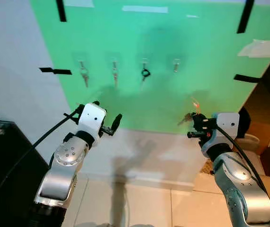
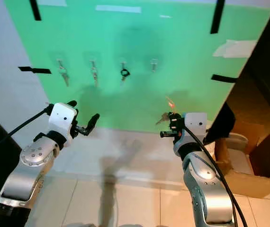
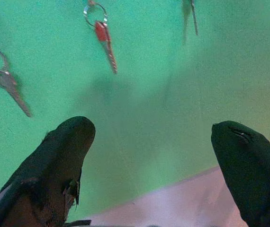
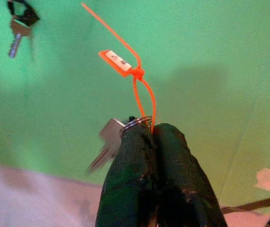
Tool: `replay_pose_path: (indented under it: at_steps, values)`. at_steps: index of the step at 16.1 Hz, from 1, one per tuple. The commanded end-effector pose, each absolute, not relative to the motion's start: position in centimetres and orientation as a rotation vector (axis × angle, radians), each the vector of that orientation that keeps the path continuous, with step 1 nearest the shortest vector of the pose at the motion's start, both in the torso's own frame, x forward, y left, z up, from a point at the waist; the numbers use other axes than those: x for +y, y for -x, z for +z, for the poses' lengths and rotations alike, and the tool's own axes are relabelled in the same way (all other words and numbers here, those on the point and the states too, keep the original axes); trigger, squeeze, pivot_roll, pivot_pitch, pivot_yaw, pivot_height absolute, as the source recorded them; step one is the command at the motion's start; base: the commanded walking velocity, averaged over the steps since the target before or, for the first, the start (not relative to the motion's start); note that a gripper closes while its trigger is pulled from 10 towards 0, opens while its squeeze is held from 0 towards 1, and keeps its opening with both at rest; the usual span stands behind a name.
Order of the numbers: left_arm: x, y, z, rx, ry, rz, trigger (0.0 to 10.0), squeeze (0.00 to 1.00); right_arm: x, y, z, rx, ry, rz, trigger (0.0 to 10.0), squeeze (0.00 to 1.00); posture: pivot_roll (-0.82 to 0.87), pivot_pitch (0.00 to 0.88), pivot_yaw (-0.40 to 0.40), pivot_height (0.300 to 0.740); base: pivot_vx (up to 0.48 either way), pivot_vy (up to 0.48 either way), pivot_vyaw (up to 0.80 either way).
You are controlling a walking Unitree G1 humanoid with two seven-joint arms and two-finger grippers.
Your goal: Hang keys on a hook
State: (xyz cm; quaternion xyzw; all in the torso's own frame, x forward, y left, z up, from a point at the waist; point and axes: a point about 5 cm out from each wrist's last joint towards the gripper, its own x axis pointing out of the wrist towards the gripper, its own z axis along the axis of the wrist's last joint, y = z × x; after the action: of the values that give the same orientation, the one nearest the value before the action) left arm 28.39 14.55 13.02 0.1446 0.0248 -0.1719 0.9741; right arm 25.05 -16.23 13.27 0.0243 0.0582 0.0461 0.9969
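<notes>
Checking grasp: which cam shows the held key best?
Right wrist view: the key and its orange tag sit close up, pinched in the right claw. Both eye views show it small, below the hooks; the left wrist view shows other keys.

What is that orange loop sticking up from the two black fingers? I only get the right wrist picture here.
Observer: It is an orange zip tie on the key ring. From the head camera, the right gripper holding the keys is raised in front of a green board.
Operator: Where would they hang?
Observer: The board has a row of four hooks; the rightmost hook looks bare, and the other three carry keys.
Operator: And the other arm?
Observer: The left gripper is raised too, fingers apart, with nothing between them.
</notes>
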Motion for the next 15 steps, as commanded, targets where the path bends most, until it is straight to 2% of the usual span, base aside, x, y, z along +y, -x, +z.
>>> replay_pose_path:
  at_steps: [1, 4, 12, 15]
  values:
    - [14.5, -28.6, 13.1, 0.048, -0.301, -0.337, 10.0, 0.0, -16.4, -25.2, 13.7, 0.105, -0.032, 0.082, 10.0, 0.0, -0.06, 0.0, 0.034, 0.74, 0.0, -0.48, 0.0]
    - [14.4, -28.5, 12.9, 0.05, -0.301, -0.33, 10.0, 0.0, -16.5, -25.3, 13.7, 0.107, -0.017, 0.084, 10.0, 0.0, -0.06, 0.0, 0.027, 0.74, 0.0, -0.421, 0.0]
    - [14.7, -28.7, 13.2, 0.044, -0.279, -0.332, 10.0, 0.0, -16.2, -25.5, 13.9, 0.1, 0.009, 0.095, 10.0, 0.0, -0.06, 0.0, 0.03, 0.74, 0.031, 0.0, 0.0]
    - [14.8, -28.7, 13.3, 0.041, -0.283, -0.339, 10.0, 0.0, -15.4, -25.4, 13.9, 0.106, 0.037, 0.145, 10.0, 0.0, -0.06, 0.0, 0.03, 0.74, 0.26, 0.0, 0.8]
